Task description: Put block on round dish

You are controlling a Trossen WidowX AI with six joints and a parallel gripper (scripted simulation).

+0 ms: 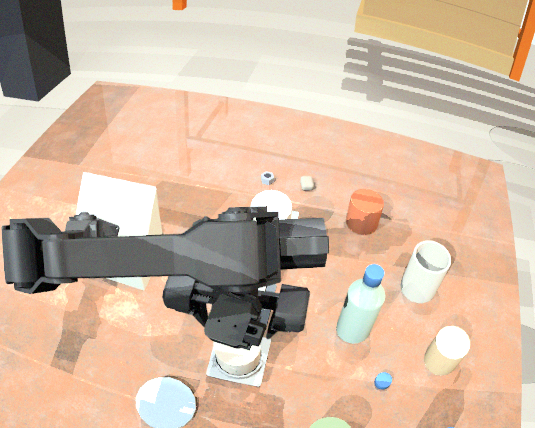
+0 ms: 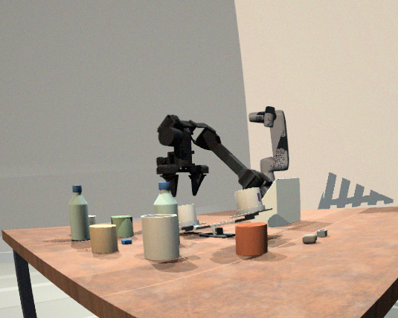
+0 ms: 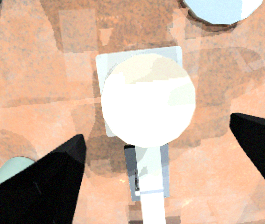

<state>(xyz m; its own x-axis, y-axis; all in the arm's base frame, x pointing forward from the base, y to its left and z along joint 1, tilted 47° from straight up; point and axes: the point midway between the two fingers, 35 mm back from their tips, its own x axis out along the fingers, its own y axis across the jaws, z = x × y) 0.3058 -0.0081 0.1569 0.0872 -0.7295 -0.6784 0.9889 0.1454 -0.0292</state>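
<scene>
My gripper (image 2: 184, 193) (image 3: 158, 130) is open and empty, pointing down above the white cup (image 1: 238, 357) (image 2: 187, 215) (image 3: 148, 100) on the low end of the balance. In the wrist view this cup lies between the fingertips but farther forward; the fingertips are higher than its top. The other white cup (image 1: 271, 202) (image 2: 248, 200) stands on the raised end, partly behind the arm in the top view. The tilted beam (image 2: 230, 222) (image 3: 150, 170) joins both ends. The pale blue round dish (image 1: 165, 403) (image 3: 223, 10) lies near the low cup. No block is visible.
A teal bottle (image 1: 359, 312), an open white container (image 1: 422, 280) (image 2: 161, 238), an orange cylinder (image 1: 364, 212) (image 2: 251, 239) and a tan cylinder (image 1: 446, 352) (image 2: 103, 239) stand on one side. A white wedge (image 1: 117, 200) (image 2: 288, 200) stands opposite. A nut (image 1: 267, 178) and a stone (image 1: 307, 183) lie beyond the raised cup.
</scene>
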